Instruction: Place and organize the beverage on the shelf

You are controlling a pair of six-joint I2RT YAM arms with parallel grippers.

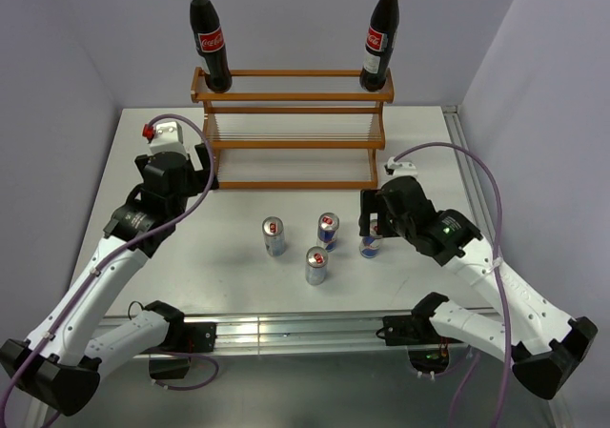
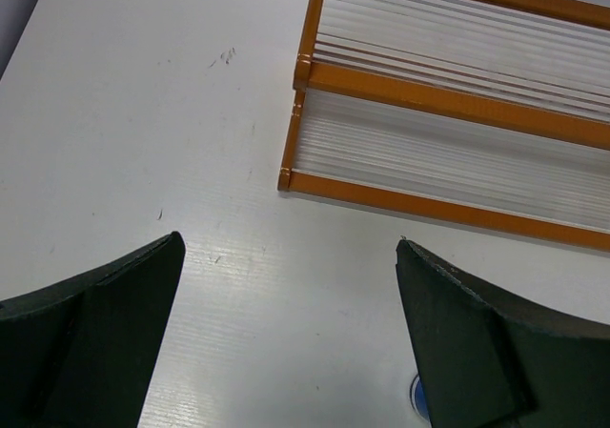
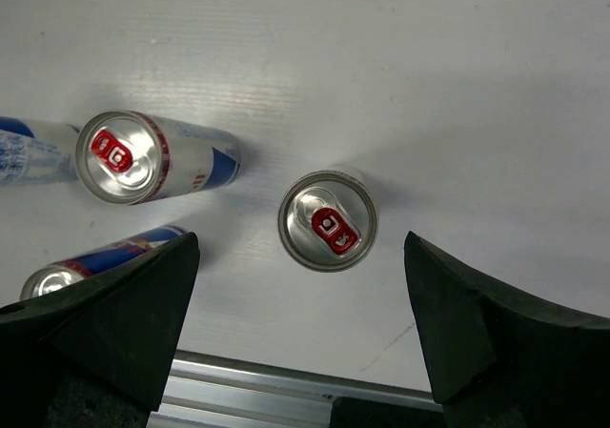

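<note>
Right pincer (image 3: 300,242) gapes wide, gripping nothing; one can (image 3: 328,220) stands upright below, between its fingers, untouched. Three more cans (image 1: 315,265) lie to its left. Left pincer (image 2: 288,249) is wide open and empty, with the shelf (image 2: 438,209) corner just ahead. Bottles (image 1: 210,42) stand on its top tier.

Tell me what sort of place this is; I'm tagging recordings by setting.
Probably a robotics lab cell, not a shop: plain grey walls box in a white table, with one small shelf staged as a prop.
</note>
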